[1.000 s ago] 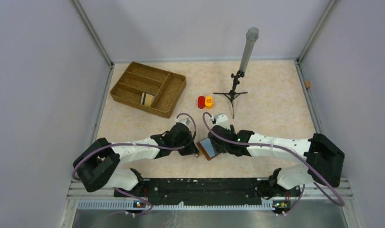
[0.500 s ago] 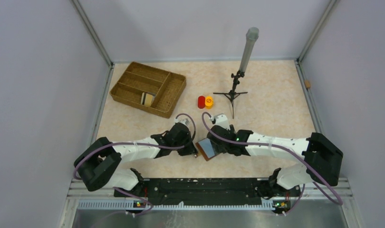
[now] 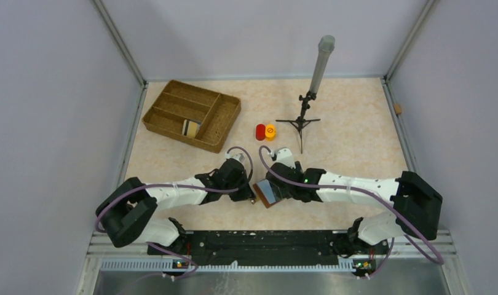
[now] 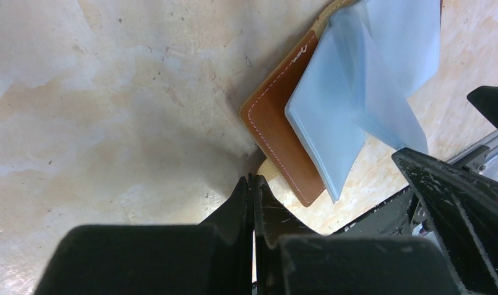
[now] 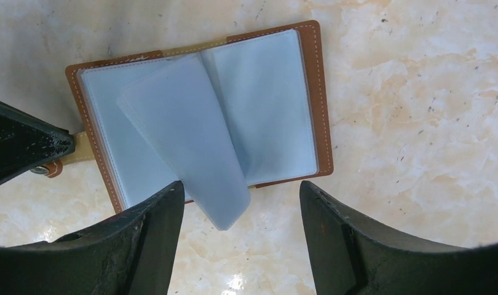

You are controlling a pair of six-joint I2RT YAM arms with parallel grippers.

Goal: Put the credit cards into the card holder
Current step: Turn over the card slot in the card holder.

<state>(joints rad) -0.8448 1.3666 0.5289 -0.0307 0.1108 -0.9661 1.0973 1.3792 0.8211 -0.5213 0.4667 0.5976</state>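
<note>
Right hand (image 5: 240, 187): spread a shade wider than a second before, gripping nothing.
Left hand (image 4: 252, 181): pressed together, tip at the holder's clasp strap.
Card holder (image 5: 265, 110): lay open on the tabletop (image 5: 418, 123) under the right hand, one clear sleeve (image 5: 185, 141) lifted between its fingers.
Meaning: pockets exposed; probably no card fetched yet.

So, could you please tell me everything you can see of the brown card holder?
The reddish-brown leather-like card holder with pale stitching lies open on the beige marbled table. Clear bluish plastic sleeves fill it, one leaf partly lifted. No card shows inside. The black left gripper's shut jaws touch its tan clasp strap.
</note>
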